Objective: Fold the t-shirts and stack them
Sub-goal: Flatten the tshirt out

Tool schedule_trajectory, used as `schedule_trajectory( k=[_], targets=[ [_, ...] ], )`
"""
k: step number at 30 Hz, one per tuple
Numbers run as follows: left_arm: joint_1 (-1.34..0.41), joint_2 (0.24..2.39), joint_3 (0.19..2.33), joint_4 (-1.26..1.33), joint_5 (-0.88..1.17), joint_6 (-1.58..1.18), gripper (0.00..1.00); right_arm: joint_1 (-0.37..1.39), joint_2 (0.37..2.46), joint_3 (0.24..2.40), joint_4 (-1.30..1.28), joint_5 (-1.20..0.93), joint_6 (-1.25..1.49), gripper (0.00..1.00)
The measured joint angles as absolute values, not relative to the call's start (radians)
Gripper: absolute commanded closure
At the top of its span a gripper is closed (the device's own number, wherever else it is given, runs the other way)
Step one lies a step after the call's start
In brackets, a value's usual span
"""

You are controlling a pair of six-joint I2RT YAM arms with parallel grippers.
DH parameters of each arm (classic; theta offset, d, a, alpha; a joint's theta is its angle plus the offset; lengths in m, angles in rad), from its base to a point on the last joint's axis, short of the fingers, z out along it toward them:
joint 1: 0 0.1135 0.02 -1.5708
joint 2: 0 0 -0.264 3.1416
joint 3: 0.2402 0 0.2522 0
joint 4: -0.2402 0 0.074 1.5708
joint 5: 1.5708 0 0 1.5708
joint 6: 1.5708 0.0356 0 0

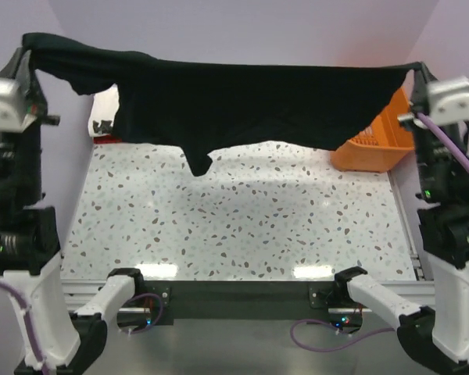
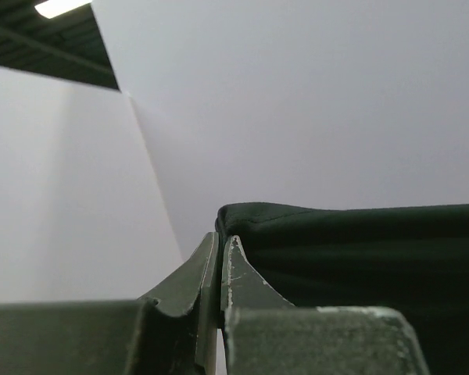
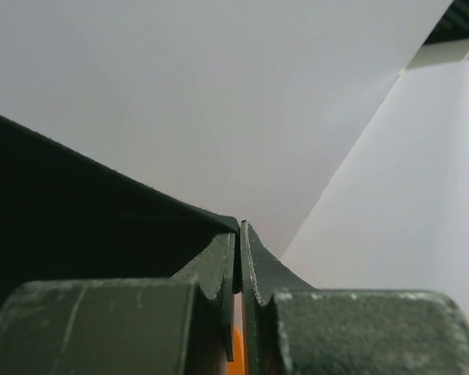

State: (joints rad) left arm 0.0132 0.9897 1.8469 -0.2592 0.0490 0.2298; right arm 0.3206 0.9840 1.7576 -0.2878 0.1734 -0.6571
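Note:
A large black t-shirt (image 1: 242, 101) hangs stretched in the air across the back of the table, held by its two upper corners. My left gripper (image 1: 25, 48) is shut on its left corner, high at the far left. My right gripper (image 1: 417, 72) is shut on its right corner, high at the far right. In the left wrist view the black t-shirt (image 2: 359, 250) runs rightward from my left gripper (image 2: 220, 244). In the right wrist view the black t-shirt (image 3: 86, 211) runs leftward from my right gripper (image 3: 239, 231). A white t-shirt with black print (image 1: 105, 113) and a red t-shirt (image 1: 107, 140) peek out behind it at the back left.
An orange plastic basket (image 1: 375, 141) stands at the back right, partly behind the hanging cloth. The speckled tabletop (image 1: 242, 226) stretches below. Pale walls close the space at the back and on both sides.

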Motion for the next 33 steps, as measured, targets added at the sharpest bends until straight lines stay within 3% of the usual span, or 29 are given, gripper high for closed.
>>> schedule_trajectory(
  k=[7,15,19,26,29,33],
  targets=[
    [0.013,0.791,1.807,-0.097,0.015,0.273,1.00,0.322,0.836,1.745,-0.178,0.091,-0.628,1.00],
    [0.013,0.807,1.837,-0.142,0.026,0.336,1.00,0.323,0.933,1.759,-0.129,0.078,-0.720,1.00],
    [0.013,0.784,1.621,-0.226,0.110,0.391,1.00,0.320,0.994,1.626,-0.127,0.060,-0.778,1.00],
    [0.014,0.849,1.010,-0.442,0.269,0.476,1.00,0.319,1.113,1.171,-0.119,-0.014,-0.854,1.00],
    [0.014,0.966,0.880,-0.458,0.275,0.487,1.00,0.319,1.221,1.013,-0.110,-0.031,-0.878,1.00],
    [0.014,1.210,0.868,-0.406,0.259,0.491,1.00,0.320,1.465,0.947,-0.030,-0.043,-0.913,1.00]
  ],
)
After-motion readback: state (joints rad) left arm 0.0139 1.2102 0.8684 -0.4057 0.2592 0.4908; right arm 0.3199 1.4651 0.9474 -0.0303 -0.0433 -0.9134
